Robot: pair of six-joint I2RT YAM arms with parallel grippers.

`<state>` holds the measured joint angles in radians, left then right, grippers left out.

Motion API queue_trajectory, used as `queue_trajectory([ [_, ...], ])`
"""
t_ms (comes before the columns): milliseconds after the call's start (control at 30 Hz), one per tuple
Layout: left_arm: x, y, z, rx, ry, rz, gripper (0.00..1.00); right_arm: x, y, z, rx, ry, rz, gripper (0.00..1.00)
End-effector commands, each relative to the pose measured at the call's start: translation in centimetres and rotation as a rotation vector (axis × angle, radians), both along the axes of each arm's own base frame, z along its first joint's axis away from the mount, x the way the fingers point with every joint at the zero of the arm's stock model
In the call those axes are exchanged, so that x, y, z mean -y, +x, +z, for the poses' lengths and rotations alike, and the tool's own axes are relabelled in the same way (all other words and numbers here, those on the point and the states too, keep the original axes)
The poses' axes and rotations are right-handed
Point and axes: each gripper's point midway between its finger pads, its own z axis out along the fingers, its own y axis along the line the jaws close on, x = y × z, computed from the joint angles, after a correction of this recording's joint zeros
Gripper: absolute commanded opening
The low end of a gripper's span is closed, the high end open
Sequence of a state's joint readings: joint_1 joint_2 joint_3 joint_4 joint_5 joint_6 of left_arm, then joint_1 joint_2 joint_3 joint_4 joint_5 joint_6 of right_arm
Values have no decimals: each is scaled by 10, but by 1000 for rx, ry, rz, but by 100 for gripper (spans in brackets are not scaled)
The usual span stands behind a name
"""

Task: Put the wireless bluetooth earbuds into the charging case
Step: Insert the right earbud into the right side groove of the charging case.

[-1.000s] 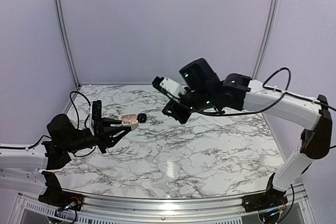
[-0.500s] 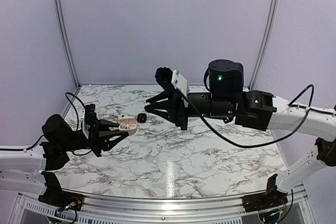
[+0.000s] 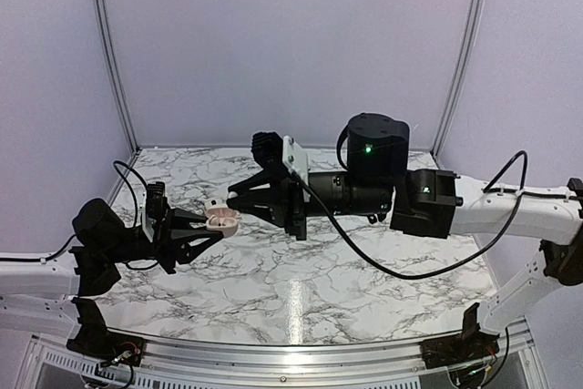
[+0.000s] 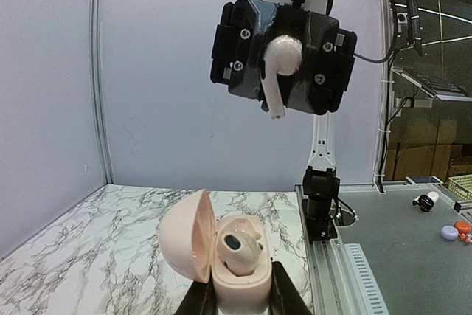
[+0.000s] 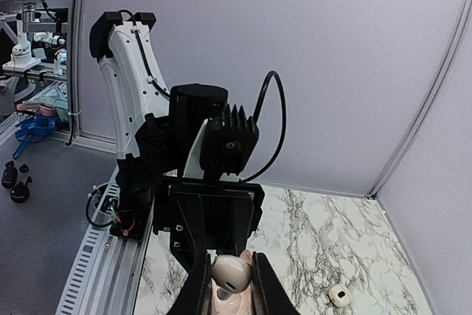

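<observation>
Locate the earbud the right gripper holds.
Left wrist view, upper centre: the earbud sits in the right gripper, above the open case the left gripper holds.

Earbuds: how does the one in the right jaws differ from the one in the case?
The pale pink plastic earbud in the right gripper hangs outside the open pink case, stem showing; the seated pink earbud lies sunk in its socket, stem hidden. The first is clamped by jaws, the second untouched. Same colour.
</observation>
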<state>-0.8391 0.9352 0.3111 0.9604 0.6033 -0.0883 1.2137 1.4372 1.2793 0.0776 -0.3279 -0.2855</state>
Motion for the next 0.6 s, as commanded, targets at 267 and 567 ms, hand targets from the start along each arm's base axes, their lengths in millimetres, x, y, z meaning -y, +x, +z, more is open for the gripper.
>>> queue_trajectory([
  [267,-3,-1,25,44,-66,12,0,-17,-3,-8,-22,16,26,8],
  [567,-5,0,27,43,-74,27,0,-25,1,-31,-49,-22,18,8],
])
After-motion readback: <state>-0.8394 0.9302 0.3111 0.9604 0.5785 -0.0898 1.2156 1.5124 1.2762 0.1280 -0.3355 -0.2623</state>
